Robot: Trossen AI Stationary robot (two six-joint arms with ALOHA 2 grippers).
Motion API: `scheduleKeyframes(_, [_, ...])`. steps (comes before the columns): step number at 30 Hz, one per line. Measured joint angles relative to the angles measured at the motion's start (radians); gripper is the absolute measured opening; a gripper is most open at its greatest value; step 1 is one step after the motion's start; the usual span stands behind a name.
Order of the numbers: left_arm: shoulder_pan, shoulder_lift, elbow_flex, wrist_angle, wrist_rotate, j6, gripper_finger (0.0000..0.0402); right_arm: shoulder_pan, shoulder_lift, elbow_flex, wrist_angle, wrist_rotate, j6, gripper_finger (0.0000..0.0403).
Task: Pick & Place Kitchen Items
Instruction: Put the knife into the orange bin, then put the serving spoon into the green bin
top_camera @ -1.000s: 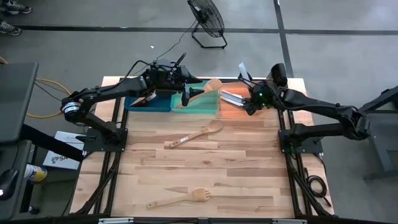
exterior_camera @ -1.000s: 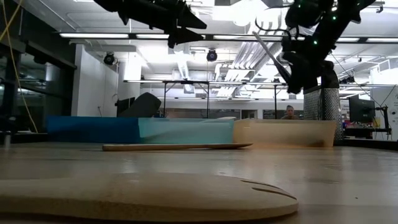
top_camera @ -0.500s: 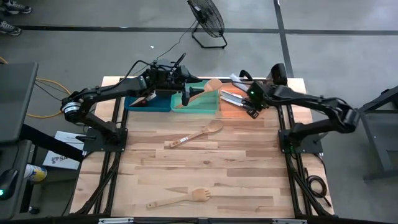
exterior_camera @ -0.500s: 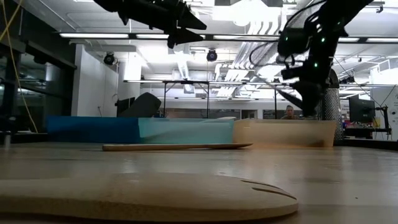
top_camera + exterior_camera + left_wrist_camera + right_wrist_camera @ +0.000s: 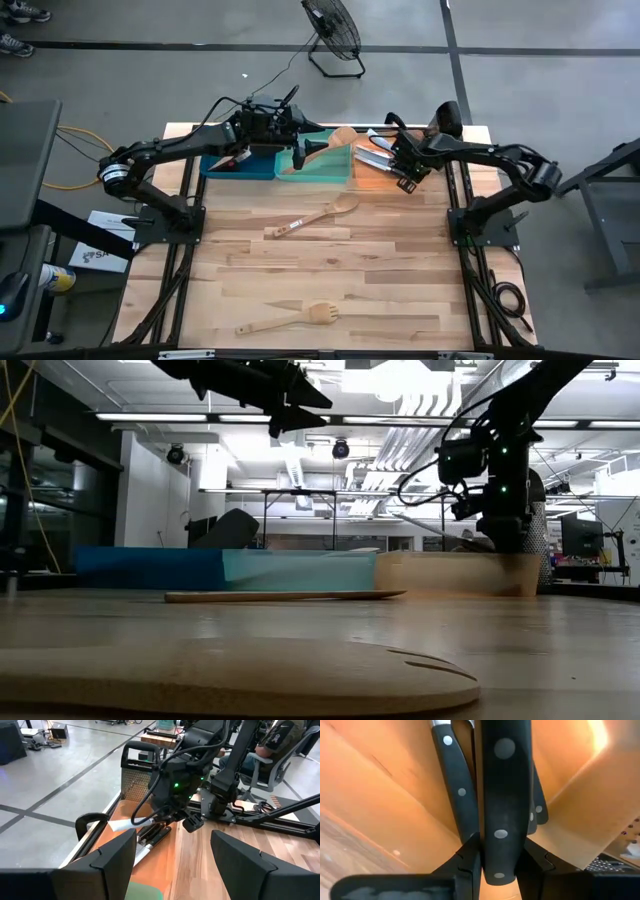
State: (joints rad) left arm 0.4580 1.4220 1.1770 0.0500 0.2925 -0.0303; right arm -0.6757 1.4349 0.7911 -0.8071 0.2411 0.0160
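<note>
orange bin [image 5: 378, 170]: black-handled steel knives [image 5: 455, 795] inside | R hand [image 5: 497, 862] clamps black-handled steel knife [image 5: 502, 795] over it | teal bin [image 5: 325, 165]: pale wooden spoon [image 5: 335, 138] | L hand [image 5: 172, 865] open above teal bin

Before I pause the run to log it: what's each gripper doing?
Left gripper: open, empty.
Right gripper: shut on black-handled steel knife over orange bin.

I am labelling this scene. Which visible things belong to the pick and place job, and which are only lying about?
Job:
- black-handled knife held in the right claw
- other knives
- wooden spoon
- wooden fork
- other wooden spoon

Lying about:
- floor fan
- yellow cable
- seated person
</note>
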Motion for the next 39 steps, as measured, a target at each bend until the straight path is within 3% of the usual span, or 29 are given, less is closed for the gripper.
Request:
scheduleKeyframes(13, [0.000,0.000,0.000,0.000,0.000,0.000,0.0253,-0.002,0.093,0.126,-0.100,-0.013,-0.069,0.0077])
scheduleKeyframes(19, [0.000,0.000,0.000,-0.001,0.000,0.000,0.0253,-0.001,0.097,0.128,-0.142,-0.008,-0.062,0.0109])
scheduleKeyframes(26, [0.000,0.000,0.000,-0.001,0.000,0.000,0.0253,-0.001,0.097,0.128,-0.161,-0.017,-0.039,0.0093])
scheduleKeyframes(39, [0.000,0.001,0.000,-0.013,0.001,-0.001,0.0253,-0.001,0.092,0.128,-0.156,-0.056,0.050,0.0193])
